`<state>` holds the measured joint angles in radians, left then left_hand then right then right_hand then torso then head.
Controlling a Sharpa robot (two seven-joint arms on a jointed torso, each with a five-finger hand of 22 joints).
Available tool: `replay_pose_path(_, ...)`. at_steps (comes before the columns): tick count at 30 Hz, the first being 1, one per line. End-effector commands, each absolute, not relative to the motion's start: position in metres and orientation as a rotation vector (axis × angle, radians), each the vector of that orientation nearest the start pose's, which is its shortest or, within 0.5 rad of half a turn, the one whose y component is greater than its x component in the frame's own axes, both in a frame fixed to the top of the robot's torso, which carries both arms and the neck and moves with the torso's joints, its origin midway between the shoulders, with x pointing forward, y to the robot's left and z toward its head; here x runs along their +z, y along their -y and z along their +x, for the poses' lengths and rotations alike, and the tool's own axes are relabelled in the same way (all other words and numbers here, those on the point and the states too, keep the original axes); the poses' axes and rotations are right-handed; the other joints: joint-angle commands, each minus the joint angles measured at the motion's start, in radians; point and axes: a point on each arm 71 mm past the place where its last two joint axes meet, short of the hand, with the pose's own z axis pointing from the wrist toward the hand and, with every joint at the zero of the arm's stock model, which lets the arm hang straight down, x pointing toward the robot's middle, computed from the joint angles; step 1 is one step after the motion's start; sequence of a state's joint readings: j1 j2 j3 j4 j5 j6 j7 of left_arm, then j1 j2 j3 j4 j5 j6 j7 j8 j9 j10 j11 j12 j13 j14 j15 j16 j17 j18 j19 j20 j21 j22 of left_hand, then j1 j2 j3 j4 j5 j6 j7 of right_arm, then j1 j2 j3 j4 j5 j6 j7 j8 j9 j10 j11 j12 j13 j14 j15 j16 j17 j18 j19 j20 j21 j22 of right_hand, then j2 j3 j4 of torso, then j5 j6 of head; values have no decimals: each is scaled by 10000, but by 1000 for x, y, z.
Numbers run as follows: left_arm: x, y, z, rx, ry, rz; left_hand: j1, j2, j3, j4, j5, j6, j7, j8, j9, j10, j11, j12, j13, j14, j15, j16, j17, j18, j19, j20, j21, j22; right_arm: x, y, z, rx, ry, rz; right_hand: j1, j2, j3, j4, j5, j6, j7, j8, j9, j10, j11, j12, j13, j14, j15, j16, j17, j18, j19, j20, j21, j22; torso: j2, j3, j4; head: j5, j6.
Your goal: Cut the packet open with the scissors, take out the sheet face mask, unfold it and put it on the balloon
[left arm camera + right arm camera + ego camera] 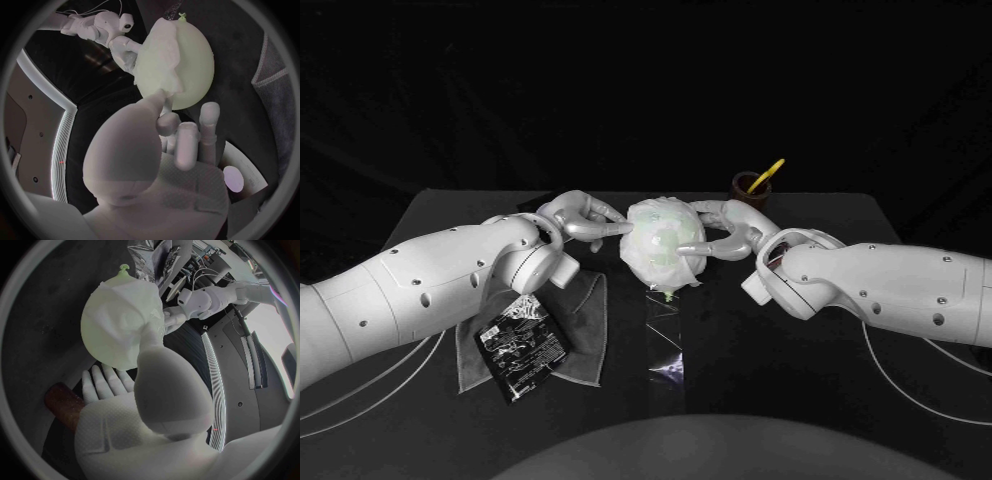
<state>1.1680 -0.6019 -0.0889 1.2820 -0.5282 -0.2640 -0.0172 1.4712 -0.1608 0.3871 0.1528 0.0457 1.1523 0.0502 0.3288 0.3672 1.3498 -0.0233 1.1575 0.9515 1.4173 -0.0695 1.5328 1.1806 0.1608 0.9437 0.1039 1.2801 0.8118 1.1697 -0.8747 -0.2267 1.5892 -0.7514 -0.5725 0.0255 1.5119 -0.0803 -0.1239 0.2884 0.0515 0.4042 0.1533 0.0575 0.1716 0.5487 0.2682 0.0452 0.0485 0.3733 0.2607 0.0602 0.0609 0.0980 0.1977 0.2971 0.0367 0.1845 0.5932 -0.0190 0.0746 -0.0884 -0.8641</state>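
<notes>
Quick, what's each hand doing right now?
Left hand: pinching the sheet face mask against the balloon.
Right hand: thumb touches the masked balloon, fingers are spread open; whether it grips cannot be told.

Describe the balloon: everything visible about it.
The balloon is pale green, egg-shaped, smooth and rubbery-looking. It is inflated, with a small tied knot at its narrow end, which points toward the robot. A wrinkled white sheet mask covers much of it and leaves one side bare. The balloon is between both hands. The left hand touches it with its fingers at the mask's edge, and the right hand cups the opposite side. Whether it also rests on the table cannot be told.
</notes>
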Motion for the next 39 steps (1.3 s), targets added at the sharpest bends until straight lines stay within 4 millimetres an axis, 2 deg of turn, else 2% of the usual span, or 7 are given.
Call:
replay_pose_path(1,-244,-151,512,-11074,-18873,-7592,99,-13,162,-7,26,72,-14,69,141,110,-1,73,83,118,-15,53,93,-62,51,-35,66,26,-256,213,441,8989,-17786,5488,-6,44,-37,-2,-37,51,1478,66,14,39,-1,44,8,66,4,-54,-14,-39,-62,-31,-39,-11,0,-1,0,-8,0)
replay_pose_path(11,-245,-160,515,-10734,-18749,-7828,-138,-270,791,-72,25,31,-28,212,360,236,-23,119,225,180,-41,66,197,-75,83,-132,143,91,-256,214,441,8962,-17774,5499,-3,54,-43,-7,-36,55,1479,68,13,51,-1,44,9,65,4,-56,-15,-38,-64,-31,-38,-15,0,-5,3,-8,-2)
replay_pose_path(39,-251,-166,523,-9768,-19226,-7389,-305,-459,1058,-136,23,12,-34,287,480,210,-23,56,172,130,-42,46,63,-75,64,-159,154,85,-257,213,441,8963,-17789,5492,5,61,-46,-14,-36,61,1479,70,14,37,-1,41,7,64,4,-59,-15,-38,-67,-31,-38,-18,-1,5,-2,-16,-40)
